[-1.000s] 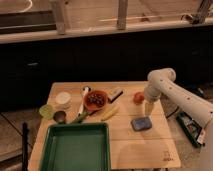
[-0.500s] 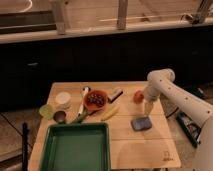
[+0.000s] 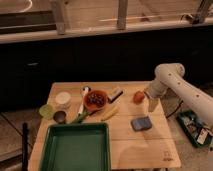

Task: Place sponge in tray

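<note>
A blue sponge (image 3: pixel 141 123) lies on the wooden table (image 3: pixel 145 150) at the right of centre. A green tray (image 3: pixel 75 148) stands at the table's front left, empty. My white arm reaches in from the right, and the gripper (image 3: pixel 152 104) hangs above the table's right side, just behind and to the right of the sponge, beside a red round fruit (image 3: pixel 138 97). It holds nothing that I can see.
Behind the tray are a red bowl of dark items (image 3: pixel 95 100), a banana (image 3: pixel 110 113), a white bowl (image 3: pixel 63 99), a green cup (image 3: pixel 46 111), a small dark cup (image 3: pixel 60 116), a spoon (image 3: pixel 84 95) and a dark-and-white block (image 3: pixel 115 94). A bin of items (image 3: pixel 195 129) stands right of the table.
The gripper has risen slightly near the red fruit. The sponge and the tray have not moved.
</note>
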Action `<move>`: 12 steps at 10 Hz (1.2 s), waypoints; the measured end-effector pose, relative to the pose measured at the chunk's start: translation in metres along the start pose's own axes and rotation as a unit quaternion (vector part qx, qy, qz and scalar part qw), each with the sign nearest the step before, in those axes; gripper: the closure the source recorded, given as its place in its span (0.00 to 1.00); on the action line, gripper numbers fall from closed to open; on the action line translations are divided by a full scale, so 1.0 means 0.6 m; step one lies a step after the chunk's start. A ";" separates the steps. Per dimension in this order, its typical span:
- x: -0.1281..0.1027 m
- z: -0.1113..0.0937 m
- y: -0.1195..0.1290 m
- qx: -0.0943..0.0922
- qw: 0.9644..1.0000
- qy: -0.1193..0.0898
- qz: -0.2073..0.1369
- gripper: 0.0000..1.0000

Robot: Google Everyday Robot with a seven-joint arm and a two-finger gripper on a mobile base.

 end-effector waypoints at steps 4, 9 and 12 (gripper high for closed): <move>-0.025 0.028 0.045 -0.021 0.999 -0.012 -0.040 0.20; -0.039 0.083 0.102 -0.040 0.996 -0.020 -0.081 0.20; -0.038 0.124 0.124 -0.049 0.995 -0.023 -0.088 0.20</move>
